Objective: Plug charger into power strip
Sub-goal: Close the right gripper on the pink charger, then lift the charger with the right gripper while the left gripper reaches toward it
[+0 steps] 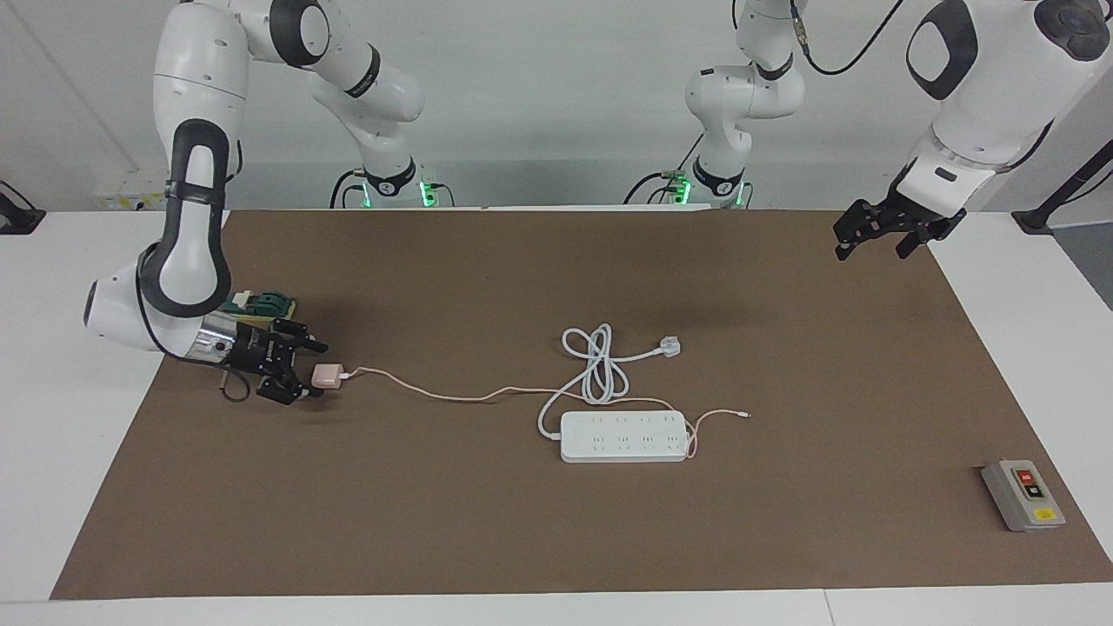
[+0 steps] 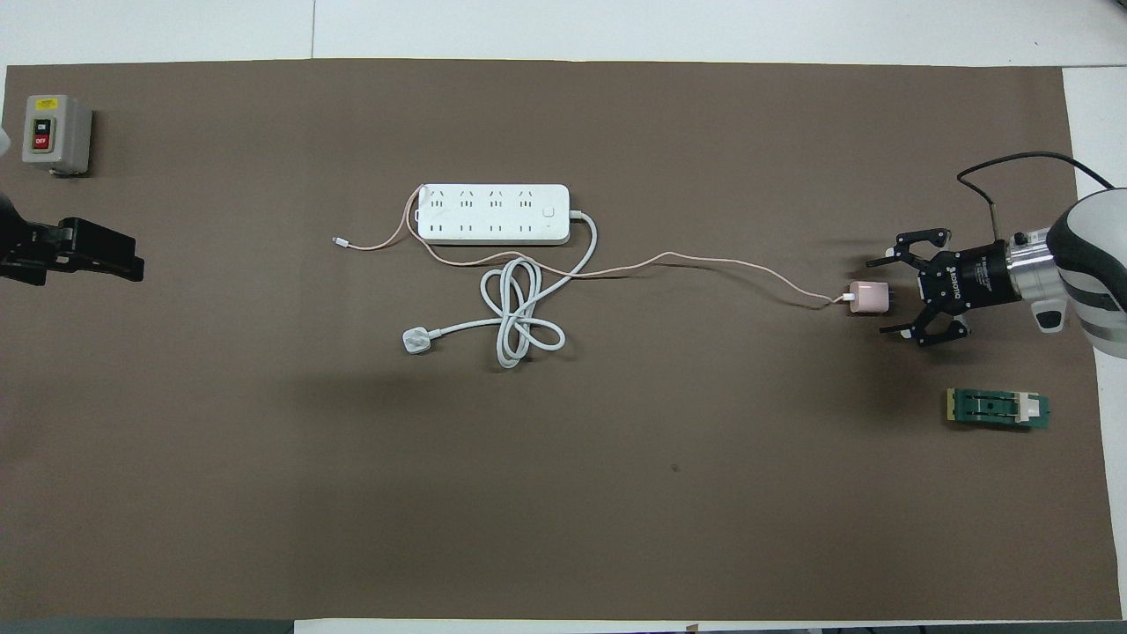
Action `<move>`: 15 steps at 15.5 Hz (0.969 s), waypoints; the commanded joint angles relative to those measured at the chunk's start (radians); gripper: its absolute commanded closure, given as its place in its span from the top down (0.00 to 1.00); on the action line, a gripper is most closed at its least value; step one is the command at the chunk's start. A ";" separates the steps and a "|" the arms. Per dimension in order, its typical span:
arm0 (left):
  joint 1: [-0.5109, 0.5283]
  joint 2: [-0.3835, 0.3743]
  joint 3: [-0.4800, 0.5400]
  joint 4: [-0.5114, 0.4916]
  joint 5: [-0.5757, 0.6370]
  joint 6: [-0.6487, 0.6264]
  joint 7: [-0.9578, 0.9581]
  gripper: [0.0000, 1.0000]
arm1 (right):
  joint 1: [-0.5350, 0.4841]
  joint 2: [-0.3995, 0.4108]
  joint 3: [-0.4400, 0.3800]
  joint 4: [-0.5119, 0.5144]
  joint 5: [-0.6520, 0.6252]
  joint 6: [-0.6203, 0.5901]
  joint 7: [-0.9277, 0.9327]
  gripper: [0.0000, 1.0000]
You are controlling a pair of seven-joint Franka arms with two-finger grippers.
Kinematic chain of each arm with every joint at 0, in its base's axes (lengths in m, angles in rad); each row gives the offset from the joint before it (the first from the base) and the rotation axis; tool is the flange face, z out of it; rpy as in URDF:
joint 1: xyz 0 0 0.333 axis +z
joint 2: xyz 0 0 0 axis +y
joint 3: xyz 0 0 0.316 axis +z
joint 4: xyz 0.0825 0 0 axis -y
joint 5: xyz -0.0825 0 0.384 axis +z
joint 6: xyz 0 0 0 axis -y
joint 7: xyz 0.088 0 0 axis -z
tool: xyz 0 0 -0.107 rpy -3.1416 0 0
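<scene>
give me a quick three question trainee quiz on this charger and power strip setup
1. True or false: the small pale-pink cube charger is already plugged into the long flat white power strip.
2. Which gripper is at the charger? A) right gripper B) left gripper
3. Fill in: the thin pink cable runs from the charger toward the ____.

Key
1. False: the charger lies on the brown mat, apart from the strip, toward the right arm's end.
2. A: its open fingers sit on either side of the charger's pronged end; the left gripper waits open in the air over the mat's edge.
3. power strip
</scene>
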 commanded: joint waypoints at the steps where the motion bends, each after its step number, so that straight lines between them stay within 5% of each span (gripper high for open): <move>1: -0.018 -0.025 0.010 -0.032 -0.006 0.021 0.011 1.00 | -0.005 -0.003 0.002 -0.023 0.028 0.019 -0.059 1.00; 3: -0.025 -0.025 0.009 -0.032 -0.006 0.024 0.011 1.00 | -0.004 -0.002 0.002 -0.034 0.030 0.035 -0.063 1.00; 8: -0.032 -0.028 0.009 -0.033 -0.006 0.014 0.014 1.00 | -0.005 -0.002 0.002 -0.071 0.056 0.073 -0.091 0.81; 11: -0.033 -0.028 0.007 -0.035 -0.006 0.011 0.014 1.00 | -0.005 -0.002 0.002 -0.069 0.057 0.078 -0.096 0.39; 12: -0.035 -0.026 0.007 -0.032 -0.006 0.008 0.010 1.00 | -0.005 -0.002 0.002 -0.069 0.057 0.079 -0.103 0.06; 15: -0.036 -0.029 0.007 -0.035 -0.048 0.004 0.016 1.00 | -0.002 -0.002 0.002 -0.065 0.057 0.091 -0.105 0.00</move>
